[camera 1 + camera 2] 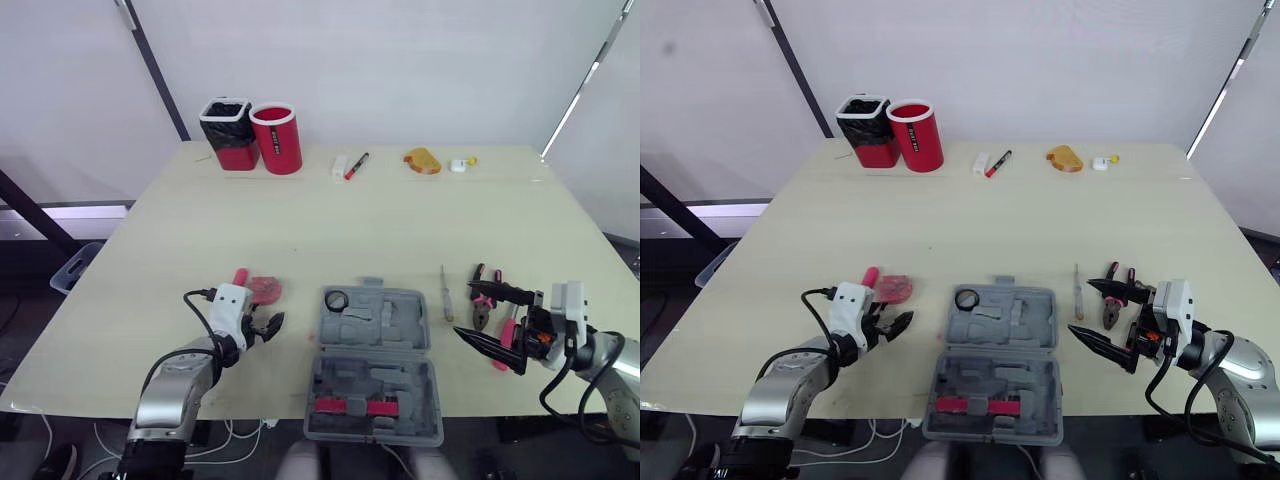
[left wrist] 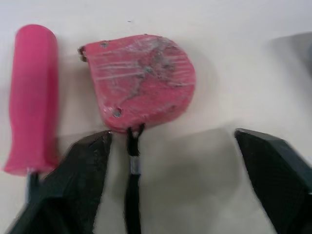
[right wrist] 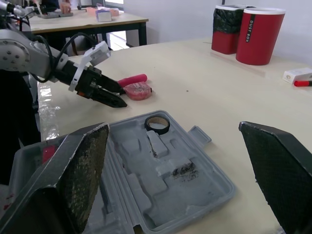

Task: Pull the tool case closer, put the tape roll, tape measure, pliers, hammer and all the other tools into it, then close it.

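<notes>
The tool case (image 1: 400, 325) lies open at the near edge of the table (image 1: 400, 220), in the middle between the two arms. Its near half holds a red piece (image 1: 348, 406) that I cannot identify. In the far half, the tape roll (image 1: 336, 300) sits in the corner on the robot's left.

To the left of the case, the left gripper (image 1: 272, 326) is low over the table with its fingers spread apart and only the tape measure's strap between them. The tape measure (image 2: 141, 80) lies on the table just ahead of the fingertips. It is closer to the finger on the side of the pink handle (image 2: 31, 97), and I cannot tell if that finger touches it. The black strap of the tape measure runs back between the fingers. The pink handle lies just beside the tape measure, on the side away from the case.

To the right of the case, the right gripper (image 1: 463, 308) is also spread wide and holds nothing; its fingertips point toward the case. The pliers (image 1: 483, 300) lie on the table just beside it, and the far finger crosses in front of them in the head view. A thin metal tool (image 1: 446, 293) lies between the pliers and the case.

At the far side of the table stand a black-lined bin (image 1: 228, 133) and a red cup (image 1: 277, 139), touching each other. To the right of them lie a white box (image 1: 340, 165), a marker (image 1: 356, 165) and a yellow object (image 1: 422, 160).
</notes>
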Robot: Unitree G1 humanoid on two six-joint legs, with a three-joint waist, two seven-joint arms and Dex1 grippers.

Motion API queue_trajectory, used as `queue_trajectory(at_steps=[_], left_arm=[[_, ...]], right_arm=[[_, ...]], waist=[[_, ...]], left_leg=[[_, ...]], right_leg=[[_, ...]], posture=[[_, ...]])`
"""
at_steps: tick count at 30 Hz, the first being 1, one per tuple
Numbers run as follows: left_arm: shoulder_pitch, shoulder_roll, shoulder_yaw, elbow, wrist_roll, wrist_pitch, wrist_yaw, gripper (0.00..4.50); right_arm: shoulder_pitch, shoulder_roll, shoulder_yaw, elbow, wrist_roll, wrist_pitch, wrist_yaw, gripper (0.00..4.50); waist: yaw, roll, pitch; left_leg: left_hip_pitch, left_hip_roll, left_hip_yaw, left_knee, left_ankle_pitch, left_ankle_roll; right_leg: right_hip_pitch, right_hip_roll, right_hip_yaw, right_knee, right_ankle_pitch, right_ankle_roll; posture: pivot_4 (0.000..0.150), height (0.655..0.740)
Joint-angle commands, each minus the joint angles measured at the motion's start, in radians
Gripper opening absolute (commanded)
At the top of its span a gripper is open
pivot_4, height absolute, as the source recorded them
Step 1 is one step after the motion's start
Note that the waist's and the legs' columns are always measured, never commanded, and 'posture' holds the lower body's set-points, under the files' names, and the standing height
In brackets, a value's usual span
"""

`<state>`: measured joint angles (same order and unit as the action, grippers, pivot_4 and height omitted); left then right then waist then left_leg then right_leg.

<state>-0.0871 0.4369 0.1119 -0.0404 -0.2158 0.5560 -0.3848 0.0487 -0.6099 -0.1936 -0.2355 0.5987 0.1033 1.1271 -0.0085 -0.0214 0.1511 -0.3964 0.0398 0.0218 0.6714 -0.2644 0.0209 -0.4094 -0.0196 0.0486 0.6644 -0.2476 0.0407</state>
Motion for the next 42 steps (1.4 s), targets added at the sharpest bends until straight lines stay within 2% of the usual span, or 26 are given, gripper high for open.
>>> queue_trajectory(at_steps=[1, 5, 6, 15, 22, 29, 34, 42], left_arm=[[0.005, -0.005, -0.01, 0.008, 0.013, 0.023, 0.01, 2.34], [0.004, -0.01, -0.009, 0.013, 0.028, 0.032, 0.027, 0.36], [0.004, -0.012, -0.01, 0.013, 0.03, 0.032, 0.028, 0.05], [0.03, -0.013, -0.012, -0.019, 0.034, 0.045, 0.023, 0.05], [0.106, 0.024, -0.031, -0.139, 0.017, 0.078, -0.034, 0.05], [0.262, 0.103, -0.068, -0.295, 0.006, 0.08, -0.133, 0.05], [0.383, 0.151, -0.044, -0.384, 0.002, 0.066, -0.175, 0.05], [0.543, 0.197, -0.043, -0.454, 0.021, 0.001, -0.216, 0.05]], right_arm=[[-0.005, -0.002, -0.012, -0.035, 0.015, -0.013, 0.001, 4.5], [-0.005, 0.002, -0.011, -0.023, 0.009, -0.02, 0.002, 4.5], [-0.003, 0.003, -0.009, -0.02, 0.008, -0.022, 0.003, 4.5], [-0.01, 0.003, -0.002, -0.031, 0.03, -0.006, 0.028, 4.5], [-0.004, -0.03, 0.016, -0.049, 0.041, 0.018, 0.083, 4.5], [-0.01, -0.054, 0.054, -0.041, 0.039, 0.019, 0.149, 4.5], [-0.018, -0.047, 0.072, -0.022, 0.028, 0.006, 0.16, 4.5], [-0.031, -0.041, 0.089, -0.009, 0.019, -0.005, 0.173, 4.5]], waist=[[0.001, 0.0, 0.0], [0.001, 0.0, 0.0], [0.001, 0.0, 0.0], [0.0, 0.003, -0.002], [-0.003, 0.003, -0.002], [-0.004, 0.003, -0.001], [-0.005, 0.003, -0.001], [-0.006, 0.003, -0.001]], left_leg=[[0.0, 0.0, 0.0, 0.0, 0.0, 0.0], [0.0, 0.0, 0.0, 0.0, 0.0, 0.0], [0.0, 0.0, 0.0, 0.0, 0.0, 0.0], [0.0, 0.0, 0.0, 0.0, 0.0, 0.0], [0.0, 0.0, 0.0, 0.0, 0.0, 0.0], [0.0, 0.001, 0.001, -0.001, 0.0, 0.0], [0.0, 0.001, 0.001, -0.001, 0.0, 0.0], [0.001, 0.002, 0.001, -0.001, 0.0, 0.0]], right_leg=[[0.0, 0.0, 0.0, 0.0, 0.0, 0.0], [0.0, 0.0, 0.0, 0.0, 0.0, 0.0], [0.0, 0.0, 0.0, 0.0, 0.0, 0.0], [0.0, 0.0, 0.0, 0.0, 0.0, 0.0], [0.0, 0.0, 0.001, 0.0, 0.0, 0.0], [0.0, -0.001, 0.001, -0.001, 0.0, 0.0], [0.0, -0.001, 0.001, -0.001, 0.0, 0.0], [0.0, -0.002, 0.001, -0.002, -0.003, -0.004]], posture=[[0.15, 0.74], [0.15, 0.74], [0.15, 0.74], [0.15, 0.74], [0.15, 0.74], [0.15, 0.74], [0.15, 0.74], [0.15, 0.74]])
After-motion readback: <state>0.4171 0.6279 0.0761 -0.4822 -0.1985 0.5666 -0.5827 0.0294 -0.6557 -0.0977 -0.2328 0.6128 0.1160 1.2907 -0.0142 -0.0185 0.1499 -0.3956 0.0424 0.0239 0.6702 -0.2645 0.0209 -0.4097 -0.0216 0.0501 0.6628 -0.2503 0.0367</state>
